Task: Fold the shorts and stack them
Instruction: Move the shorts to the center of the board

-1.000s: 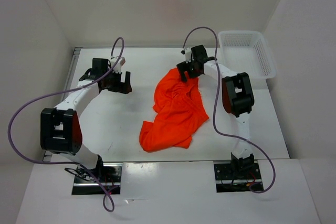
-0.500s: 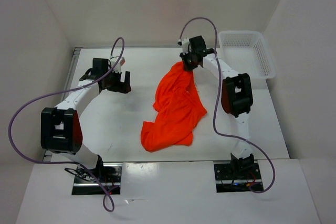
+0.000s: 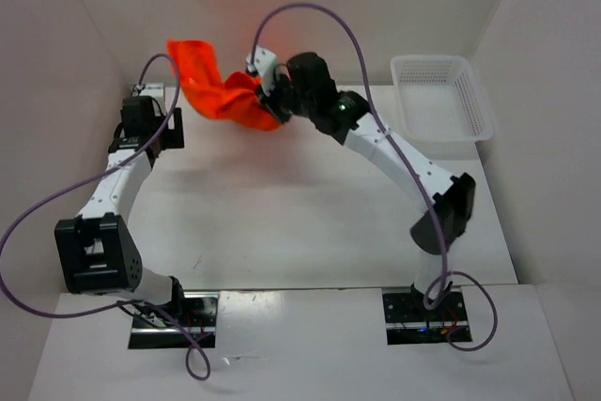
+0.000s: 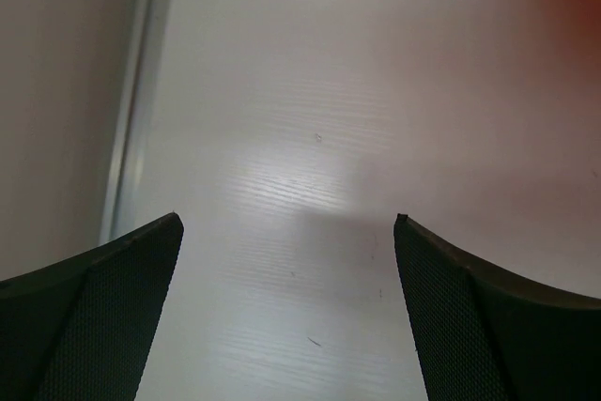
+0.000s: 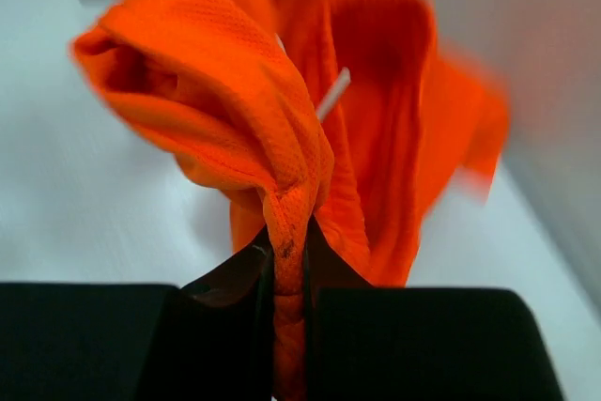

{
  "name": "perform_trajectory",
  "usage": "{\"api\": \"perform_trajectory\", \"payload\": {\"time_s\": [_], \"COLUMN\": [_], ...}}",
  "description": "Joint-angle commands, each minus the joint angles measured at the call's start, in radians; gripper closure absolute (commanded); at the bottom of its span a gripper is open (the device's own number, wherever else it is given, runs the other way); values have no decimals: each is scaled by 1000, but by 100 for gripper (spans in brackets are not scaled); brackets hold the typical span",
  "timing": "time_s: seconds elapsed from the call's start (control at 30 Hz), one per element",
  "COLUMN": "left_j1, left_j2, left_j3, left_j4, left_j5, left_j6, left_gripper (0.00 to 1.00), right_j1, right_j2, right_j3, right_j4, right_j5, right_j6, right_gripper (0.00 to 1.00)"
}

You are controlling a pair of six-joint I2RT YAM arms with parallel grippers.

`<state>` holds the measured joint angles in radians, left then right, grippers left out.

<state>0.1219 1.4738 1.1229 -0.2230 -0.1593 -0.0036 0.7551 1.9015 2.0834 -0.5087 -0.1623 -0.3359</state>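
Table (image 3: 300, 213) middle open; hanging shorts (image 3: 221, 93) and basket (image 3: 476, 100) crowd far edge

White table (image 3: 310, 213) w/ metal strip (image 3: 134, 93) along its left edge is carrying a white plastic mesh basket (image 3: 477, 108), sitting at far-right corner.

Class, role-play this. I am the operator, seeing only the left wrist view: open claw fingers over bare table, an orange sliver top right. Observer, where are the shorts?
Observer: The shorts are off the table, bunched in the right claw at the far side.
Operator: How much cloth is pinched?
Observer: In the right wrist view the claw is shut on one gathered fold; the rest hangs loose.
Operator: What else is out there?
Observer: The white basket at far right is empty.
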Motion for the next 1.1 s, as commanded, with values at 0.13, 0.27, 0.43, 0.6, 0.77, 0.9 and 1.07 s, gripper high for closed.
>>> {"api": "perform_trajectory", "payload": {"time_s": [0.13, 0.27, 0.43, 0.6, 0.77, 0.9, 1.07], "left_j1": [-8, -21, -106, -169, -205, -205, -156], "left_j2": [-202, -262, -302, -325, -167, -75, 75], "left_j3": [-77, -150, -230, -275, -236, -149, -117], "left_j4": [-41, -160, -323, -330, -64, -9, 37], "left_j5": [77, 321, 457, 385, 219, 230, 253], "left_j6": [4, 4, 4, 4, 4, 4, 4], "left_gripper": [0, 0, 0, 0, 0, 2, 36], "right_j1": [-48, -48, -48, -48, -48, -48, -60], "right_j2": [-289, -308, -317, -335, -346, -364, -364], "right_j3": [-761, -954, -1060, -1094, -1112, -1132, -1142], "right_j4": [44, 116, 164, 190, 171, 171, 160], "right_j5": [127, 135, 196, 216, 216, 196, 172], "right_j6": [-86, -106, -157, -178, -212, -212, -230], "right_gripper": [100, 100, 100, 100, 100, 100, 100]}}
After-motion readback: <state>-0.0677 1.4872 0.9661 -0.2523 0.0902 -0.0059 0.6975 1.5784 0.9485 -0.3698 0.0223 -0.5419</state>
